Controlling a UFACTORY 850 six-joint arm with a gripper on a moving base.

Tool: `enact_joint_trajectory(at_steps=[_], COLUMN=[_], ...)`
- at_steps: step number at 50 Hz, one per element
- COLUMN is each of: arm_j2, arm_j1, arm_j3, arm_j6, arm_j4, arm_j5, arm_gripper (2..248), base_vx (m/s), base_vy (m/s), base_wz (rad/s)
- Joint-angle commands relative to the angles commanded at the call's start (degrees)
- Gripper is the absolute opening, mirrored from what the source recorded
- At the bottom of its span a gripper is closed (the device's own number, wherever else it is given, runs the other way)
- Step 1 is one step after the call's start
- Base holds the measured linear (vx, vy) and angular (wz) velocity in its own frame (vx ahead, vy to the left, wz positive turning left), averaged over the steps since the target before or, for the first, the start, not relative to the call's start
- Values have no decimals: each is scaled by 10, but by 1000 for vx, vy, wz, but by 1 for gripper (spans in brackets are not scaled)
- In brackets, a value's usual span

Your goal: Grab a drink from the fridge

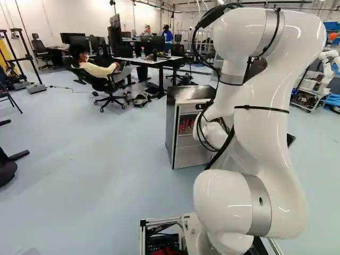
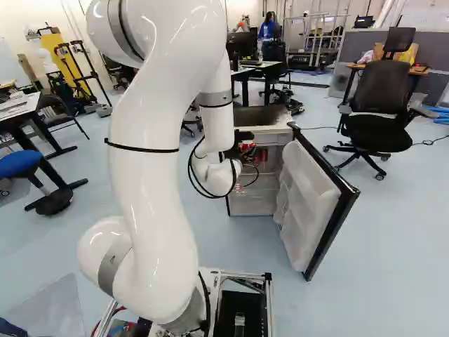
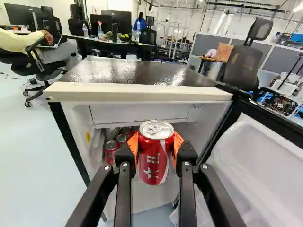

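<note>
Right of centre in the right base view, the open door (image 2: 309, 193) flanks the fridge (image 3: 142, 93), other cans (image 3: 111, 150) inside; my gripper (image 2: 245, 144) pinches a red can (image 3: 153, 163) upright before the opening.

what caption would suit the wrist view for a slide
Red drink can held upright in the gripper in front of the open fridge, with more cans inside.
</note>
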Motion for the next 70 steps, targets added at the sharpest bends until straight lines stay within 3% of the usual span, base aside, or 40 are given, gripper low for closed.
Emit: enact_joint_trajectory(at_steps=[25,70], arm_j2=[41,83], arm_j1=[4,25], arm_j3=[9,-13], arm_j6=[0,0], arm_j4=[26,26], arm_j5=[0,0], arm_gripper=[94,94], base_vx=[0,0], base_vy=[0,0], base_wz=[0,0])
